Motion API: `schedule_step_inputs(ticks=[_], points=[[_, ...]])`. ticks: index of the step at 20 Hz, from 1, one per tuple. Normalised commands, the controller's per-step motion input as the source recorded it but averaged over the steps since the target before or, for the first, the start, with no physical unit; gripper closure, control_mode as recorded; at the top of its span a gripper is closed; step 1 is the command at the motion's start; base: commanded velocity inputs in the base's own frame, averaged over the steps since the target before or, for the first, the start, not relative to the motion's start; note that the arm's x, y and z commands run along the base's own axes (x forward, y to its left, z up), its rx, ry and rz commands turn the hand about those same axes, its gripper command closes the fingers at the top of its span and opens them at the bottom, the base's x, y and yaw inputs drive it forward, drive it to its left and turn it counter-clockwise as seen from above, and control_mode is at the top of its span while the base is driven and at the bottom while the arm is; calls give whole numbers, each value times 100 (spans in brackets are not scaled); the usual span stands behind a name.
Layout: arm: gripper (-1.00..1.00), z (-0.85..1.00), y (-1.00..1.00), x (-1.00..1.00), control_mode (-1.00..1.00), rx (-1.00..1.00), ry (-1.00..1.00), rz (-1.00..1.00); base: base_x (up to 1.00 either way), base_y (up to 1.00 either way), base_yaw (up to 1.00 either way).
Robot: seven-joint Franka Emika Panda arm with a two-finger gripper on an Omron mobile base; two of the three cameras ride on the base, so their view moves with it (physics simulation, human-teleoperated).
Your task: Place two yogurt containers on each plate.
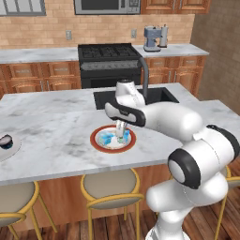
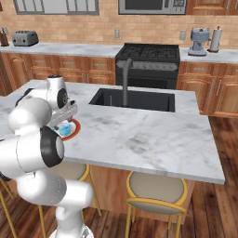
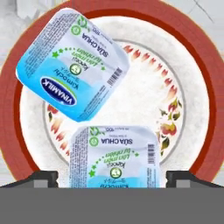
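A white plate with a wide red-orange rim (image 1: 96,141) (image 3: 205,100) lies on the island counter in front of the sink. On it rest two light blue boxy yogurt containers, one (image 3: 72,65) tilted at the far side and one (image 3: 114,155) (image 1: 108,138) close under the hand. My gripper (image 1: 121,127) (image 3: 113,178) hangs just above the plate, open. Its fingertips (image 3: 43,177) stand on either side of the nearer container with small gaps. Part of this plate's rim (image 2: 76,128) peeks out beside my arm in the right base view. At the counter's left end, a pale grey plate (image 1: 13,149) carries a dark navy yogurt container (image 1: 5,140).
Behind the plate are a black sink (image 1: 154,96) and a tall dark faucet (image 1: 145,75). Yellow-framed stools (image 1: 110,187) stand under the counter's front edge. A stove (image 1: 108,58) and a coffee machine (image 1: 154,38) are at the back wall.
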Motion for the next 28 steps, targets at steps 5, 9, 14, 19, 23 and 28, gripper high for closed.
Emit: schedule_step_inputs(ticks=[5, 9, 14, 19, 23, 28], points=[[-100, 37, -4, -13, -100, 0, -1, -1, 0, 0, 0], [-100, 27, -16, -26, -100, 0, -4, -6, 0, 0, 0], [-100, 16, -37, -45, -100, 0, -1, -14, 0, 0, 0], [-100, 6, -60, -57, -100, 0, 0, -27, 0, 0, 0], [-100, 4, -63, -62, -100, 0, 0, -35, 0, 0, 0], [-100, 14, -70, -58, -100, 0, 3, -39, 0, 0, 0]])
